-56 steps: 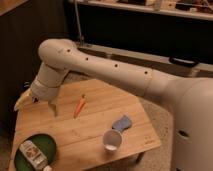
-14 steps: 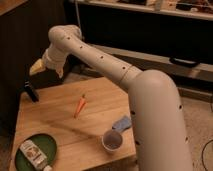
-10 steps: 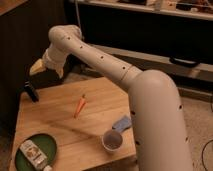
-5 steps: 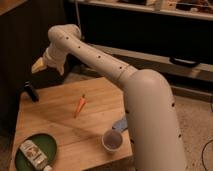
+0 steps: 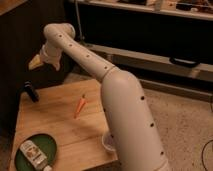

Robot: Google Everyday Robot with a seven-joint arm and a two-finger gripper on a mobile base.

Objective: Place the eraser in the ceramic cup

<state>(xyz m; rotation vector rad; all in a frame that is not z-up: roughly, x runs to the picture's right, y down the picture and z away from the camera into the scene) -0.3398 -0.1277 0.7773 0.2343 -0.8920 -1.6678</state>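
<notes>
Gripper [image 5: 35,63]: up in the air at the left of the view, above and beyond the far-left corner of the wooden table [image 5: 55,125]. You see two spread fingers, one yellowish and one pale. Open or closed: open. Nothing visible in its hold.

Eraser [image 5: 31,93]: on the table's far-left corner, right at the edge. It is a dark slim block, lower than the gripper and apart from it. Whether it stands or lies tilted, you cannot tell.

Ceramic cup [image 5: 106,143]: near the front right of the table. Note that the arm [image 5: 125,110] crosses in front of it, so only a pale sliver of it shows at the arm's left side. The inside is partly hidden.

Other items:
- Carrot [image 5: 80,105]: mid-table, lying lengthwise with its green end toward the back. It lies between the eraser and the cup, clear of both.
- Dark green plate [image 5: 46,142]: front-left corner, carrying a white labelled bottle [image 5: 31,152].

Obstruction: the thick white arm rises from the lower right and covers the right side of the table, then bends at the upper left toward the gripper.
</notes>
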